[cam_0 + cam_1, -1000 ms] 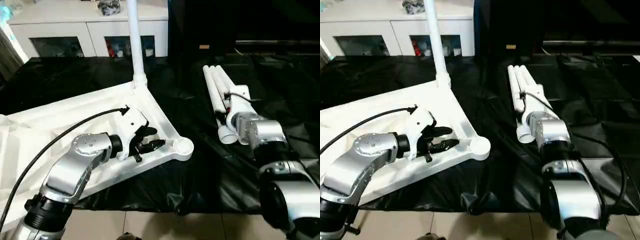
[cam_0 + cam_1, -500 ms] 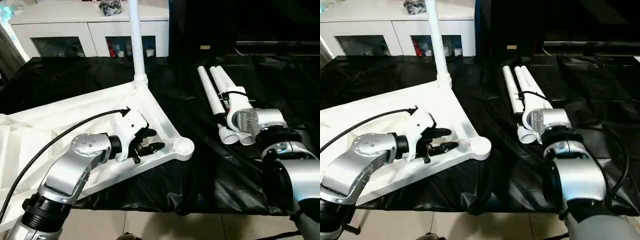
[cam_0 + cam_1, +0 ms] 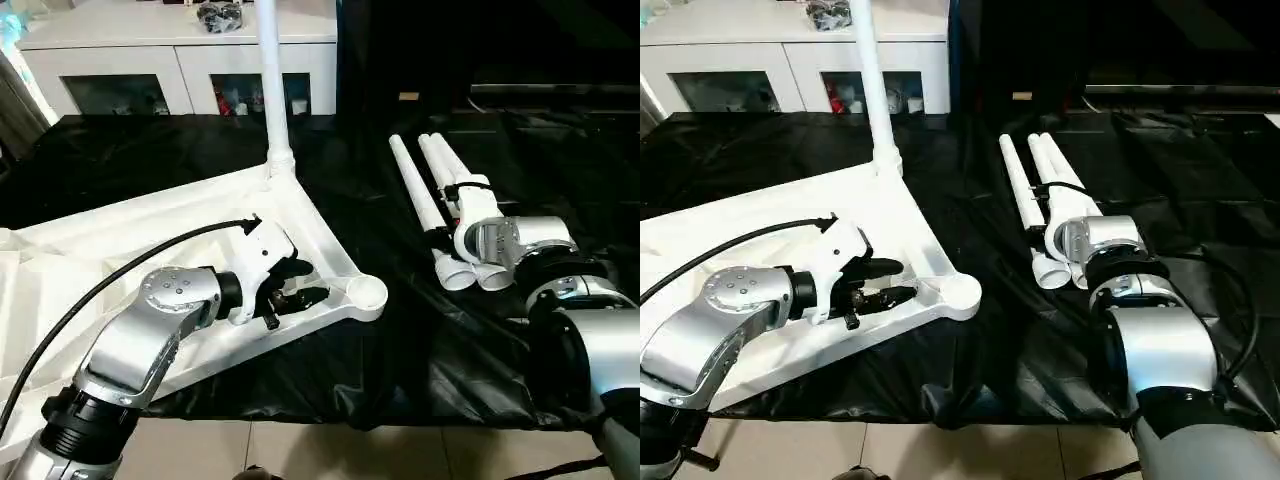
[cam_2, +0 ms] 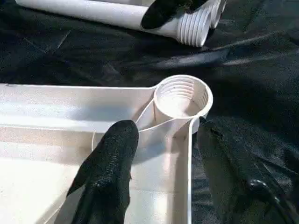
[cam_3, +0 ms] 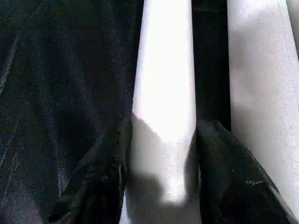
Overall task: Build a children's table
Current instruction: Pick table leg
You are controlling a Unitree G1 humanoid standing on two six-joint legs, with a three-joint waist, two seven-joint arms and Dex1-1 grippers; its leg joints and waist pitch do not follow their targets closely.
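The white tabletop (image 3: 150, 225) lies upside down on a black sheet. One white leg (image 3: 270, 80) stands upright in its far corner socket. The near right corner socket (image 3: 366, 292) (image 4: 181, 95) holds nothing. My left gripper (image 3: 305, 284) (image 4: 164, 127) is open just short of that socket, one finger inside the rim and one outside. To the right, loose white legs (image 3: 425, 185) lie side by side with their flared threaded ends (image 4: 194, 25) towards me. My right gripper (image 5: 163, 126) is shut on one leg (image 5: 163, 70), a black finger pressed to each side.
A white cabinet with glass doors (image 3: 180, 60) stands behind the work area. The black sheet (image 3: 400, 340) ends at a tiled floor (image 3: 300, 450) close to me. A black cable (image 3: 120, 270) arcs over the tabletop to my left wrist.
My right wrist has turned, and the gripped leg has swung a little to the left with it. My left gripper has stayed at the corner socket.
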